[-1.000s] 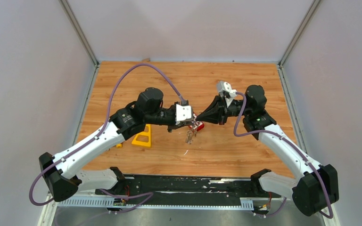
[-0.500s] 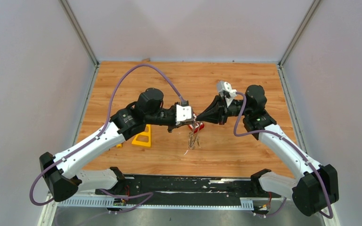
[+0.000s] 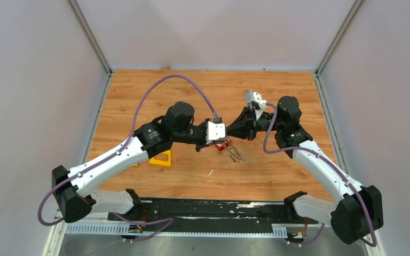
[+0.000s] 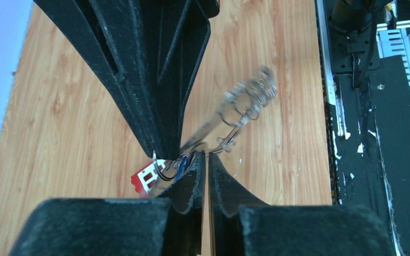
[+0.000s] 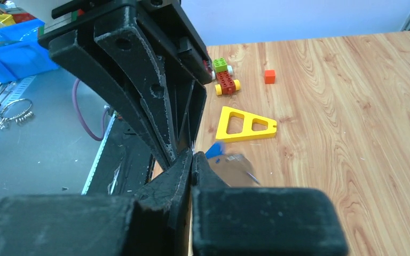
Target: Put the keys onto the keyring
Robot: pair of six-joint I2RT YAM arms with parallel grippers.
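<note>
Both grippers meet tip to tip above the middle of the table. My right gripper point(image 3: 227, 134) point(image 5: 192, 156) is shut on the thin wire of the keyring point(image 3: 236, 153) point(image 4: 245, 98), which trails from its tip, blurred, with its fringe of small silvery keys. My left gripper point(image 3: 221, 141) point(image 4: 206, 154) has its jaws nearly together with only a sliver between them. I cannot tell whether they pinch anything at the tips. A blue-headed key point(image 4: 184, 164) point(image 5: 214, 151) lies against the outside of the left fingers. A red block with white squares point(image 4: 143, 180) lies on the table below.
A yellow triangular frame point(image 3: 162, 158) point(image 5: 245, 124) lies on the wood left of the grippers. Beyond it stand a small toy car point(image 5: 225, 80) and an orange cube point(image 5: 269, 76). The black base strip point(image 3: 208, 208) runs along the near edge.
My left arm has shifted right, and its jaws have closed from partly open. The keyring has swung from hanging straight down to the lower right. The right arm has barely moved.
</note>
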